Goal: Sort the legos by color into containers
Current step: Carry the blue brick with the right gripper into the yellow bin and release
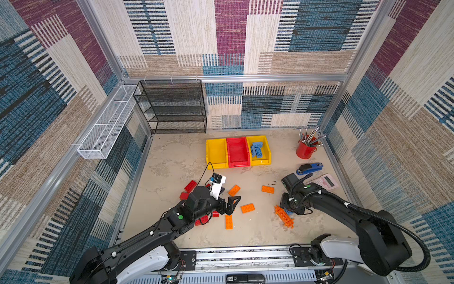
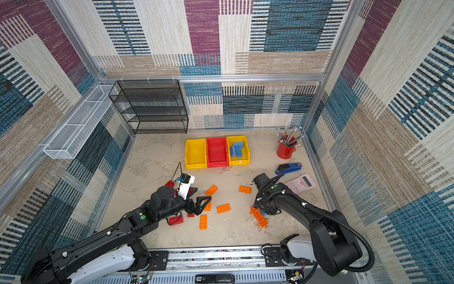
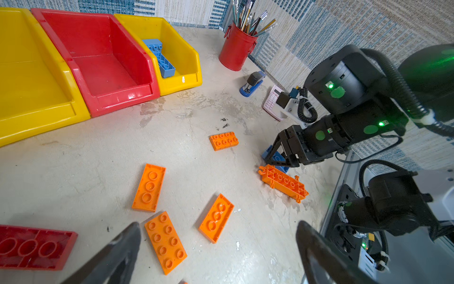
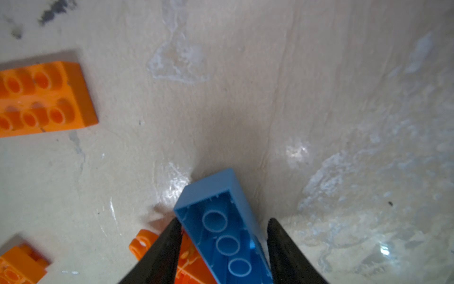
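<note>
Right wrist footage is dominated by a blue rectangular plastic brick, its hollow underside turned toward the camera, bracketed by the two black fingers of the right pincer. One finger is seen touching the brick's edge; a thin pale sliver is seen beside the other, so a firm pinch cannot be confirmed. The brick is located at the near right of the beige mottled tabletop, just beside a long spiky orange plastic piece. The left pincer is spread wide and nothing is held in it; it is poised above flat orange studded bricks scattered over the middle of the tabletop. Red studded bricks are partly hidden beneath the left arm in both top views. Three open plastic bins are lined up side by side at the back: a yellow bin, a red bin and a second yellow bin, in which several blue bricks are collected.
</note>
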